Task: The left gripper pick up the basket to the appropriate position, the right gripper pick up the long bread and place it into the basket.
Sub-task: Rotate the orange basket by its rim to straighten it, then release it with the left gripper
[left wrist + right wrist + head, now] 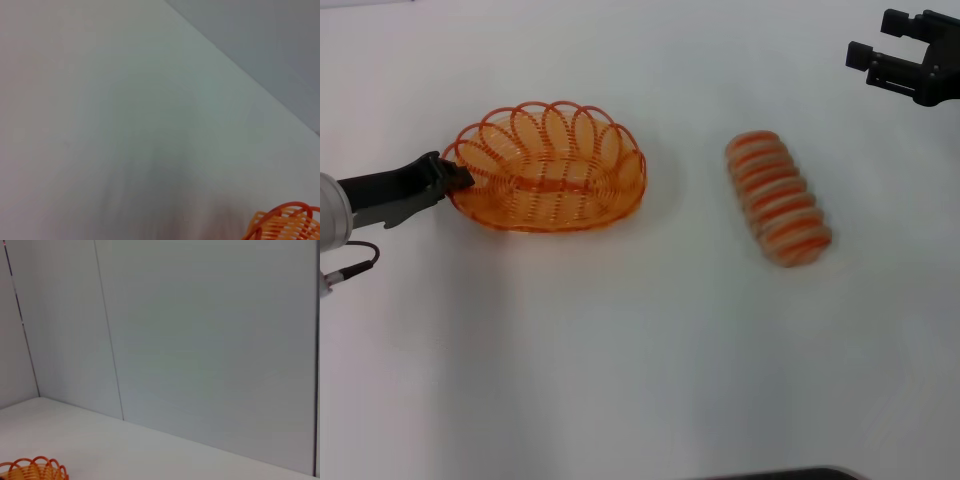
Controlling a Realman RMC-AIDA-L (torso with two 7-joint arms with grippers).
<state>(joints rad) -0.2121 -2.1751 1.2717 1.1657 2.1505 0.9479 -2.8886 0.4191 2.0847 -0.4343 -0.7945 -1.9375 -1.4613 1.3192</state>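
The orange wire basket [620,190] stands on the white table at centre-left, empty. My left gripper [458,177] reaches in from the left and is shut on the rim at the basket's left end. A corner of the basket shows in the left wrist view [285,225] and in the right wrist view [35,471]. The long bread [778,198], tan with orange stripes, lies on the table to the right of the basket, well apart from it. My right gripper [882,42] is open and empty, up at the far right, behind and to the right of the bread.
The white table [620,350] stretches around both things, with nothing else on it. A grey panelled wall [200,340] stands behind the table. A dark edge [790,474] shows at the bottom of the head view.
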